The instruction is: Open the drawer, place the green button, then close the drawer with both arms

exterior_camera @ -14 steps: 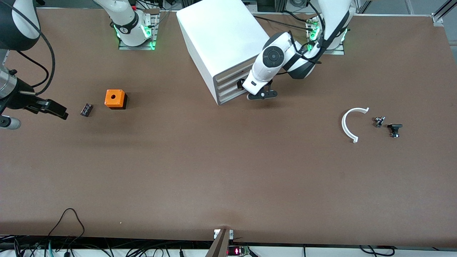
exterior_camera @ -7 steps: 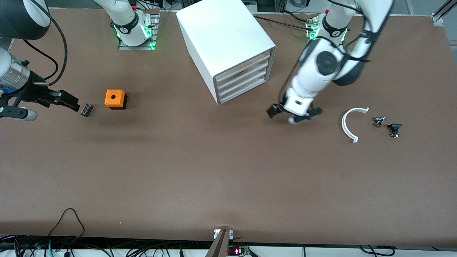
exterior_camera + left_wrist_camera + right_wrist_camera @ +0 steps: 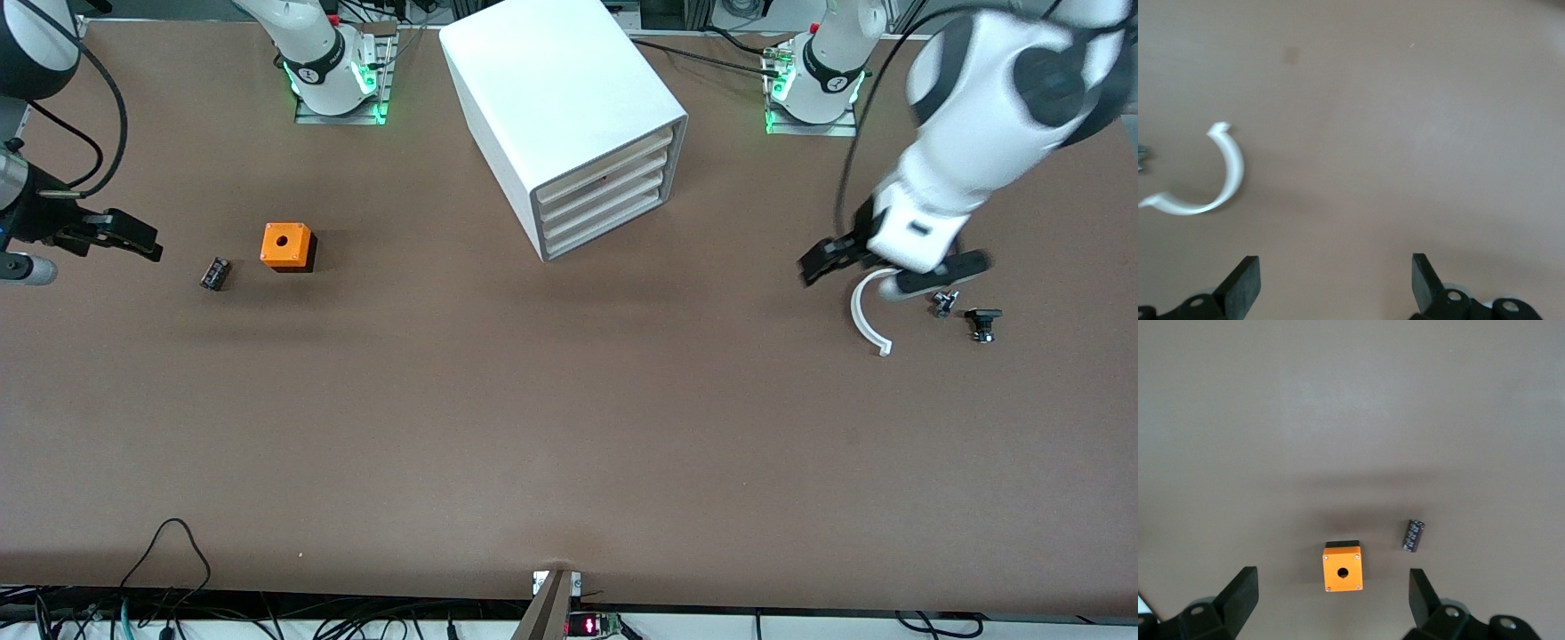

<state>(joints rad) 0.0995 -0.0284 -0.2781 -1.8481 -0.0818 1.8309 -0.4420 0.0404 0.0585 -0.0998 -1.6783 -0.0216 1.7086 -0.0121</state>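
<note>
Brown table [image 3: 533, 427], white cabinet [image 3: 551, 89], orange cube [image 3: 286, 245], white arc [image 3: 867, 311]

The left arm is reaching out from its base, its left gripper [image 3: 892, 267] hanging in the air with fingers [image 3: 1243, 285] spread wide. The right gripper [image 3: 120, 234] is hovering at the right arm's end, its 2 fingers [image 3: 1238, 593] also parted.

White arc [image 3: 864, 313] partly under left claw [image 3: 891, 269] (top end hidden), drawer [image 3: 606, 218] contents unseen
</note>
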